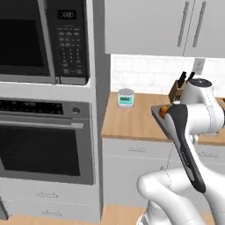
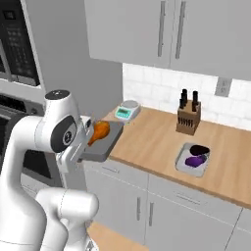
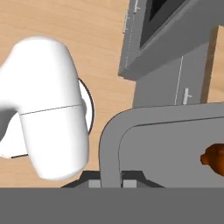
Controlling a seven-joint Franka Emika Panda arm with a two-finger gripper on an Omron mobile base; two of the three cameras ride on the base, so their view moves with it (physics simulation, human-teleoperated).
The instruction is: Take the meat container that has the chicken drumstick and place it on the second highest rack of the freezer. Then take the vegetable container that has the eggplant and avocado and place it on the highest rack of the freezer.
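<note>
My gripper (image 3: pixel 111 183) is shut on the rim of the grey meat container (image 3: pixel 109 144), which it holds in the air off the counter's left end. The orange-brown chicken drumstick (image 3: pixel 214 158) lies inside it. From the right base camera the meat container (image 2: pixel 105 144) and its drumstick (image 2: pixel 99 131) sit just beside my wrist. The vegetable container (image 2: pixel 192 161) rests on the wooden counter (image 2: pixel 157 139) with the purple eggplant (image 2: pixel 194 161) and the dark avocado (image 2: pixel 199 149) in it. The freezer and its racks are out of view.
A built-in black oven (image 1: pixel 44 140) and a microwave (image 1: pixel 41 41) fill the tall cabinet at left. A small scale (image 2: pixel 126 110) and a knife block (image 2: pixel 188 117) stand at the back of the counter. Grey cabinets hang above.
</note>
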